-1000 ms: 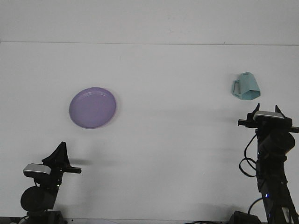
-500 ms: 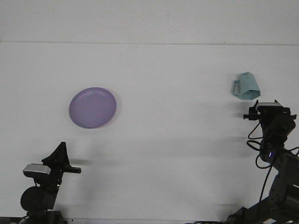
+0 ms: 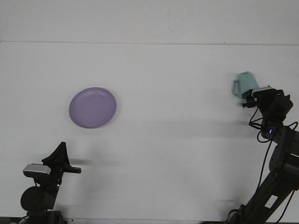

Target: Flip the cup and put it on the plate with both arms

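Front view: right gripper (image 3: 256,95) has advanced from a second ago, moving up toward the table's (image 3: 177,140) far right edge, and now overlaps the near side of the cup (image 3: 245,84). The cup hasn't shifted; it lies tipped near the right edge, handle to the left. Likely the approach for the grasp, flip not started. The plate (image 3: 92,107) sits unmoved at left-centre, well apart from the cup. The left gripper (image 3: 60,157) is parked at the near left corner, unchanged.

Hidden: the right gripper's fingers are behind the camera housing, so spread or pinching cannot be told, nor contact with the cup. The left gripper is closed and empty.
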Tool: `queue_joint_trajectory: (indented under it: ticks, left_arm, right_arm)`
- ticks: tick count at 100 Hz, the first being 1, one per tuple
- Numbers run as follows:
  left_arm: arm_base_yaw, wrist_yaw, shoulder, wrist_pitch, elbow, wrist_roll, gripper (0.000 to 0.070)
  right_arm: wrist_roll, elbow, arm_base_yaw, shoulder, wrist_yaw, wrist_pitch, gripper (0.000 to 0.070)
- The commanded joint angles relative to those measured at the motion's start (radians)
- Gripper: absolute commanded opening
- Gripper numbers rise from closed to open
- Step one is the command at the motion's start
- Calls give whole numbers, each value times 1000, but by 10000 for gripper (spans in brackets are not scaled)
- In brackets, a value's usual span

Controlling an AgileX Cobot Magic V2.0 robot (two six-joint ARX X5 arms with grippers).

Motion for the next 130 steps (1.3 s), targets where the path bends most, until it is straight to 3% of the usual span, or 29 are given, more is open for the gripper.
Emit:
queue_joint_trajectory:
  ticks: [1, 29, 45, 66, 92, 103, 118, 130]
  left_arm:
    - [2, -2, 0, 10, -20, 2, 12]
    - [2, -2, 0, 10, -20, 2, 12]
    - [2, -2, 0, 10, -20, 1, 12]
    - [2, -2, 0, 10, -20, 1, 12]
    - [2, -2, 0, 11, -20, 1, 12]
    - [2, -2, 0, 12, -20, 1, 12]
    - [2, -2, 0, 13, -18, 0, 12]
    - [2, -2, 0, 13, -14, -8, 12]
  right_arm:
    - [-30, 35, -6, 26, -16, 17, 450]
    - [-56, 128, -12, 90, -98, -10, 434]
    - [-56, 146, -13, 103, -103, -20, 297]
    - [-54, 154, -12, 104, -135, -33, 6]
    - [63, 158, -11, 96, -136, -26, 6]
    - [140, 158, -10, 64, -177, -39, 6]
    - [179, 158, 5, -32, -175, -134, 6]
    - [253, 158, 21, -141, -163, -243, 6]
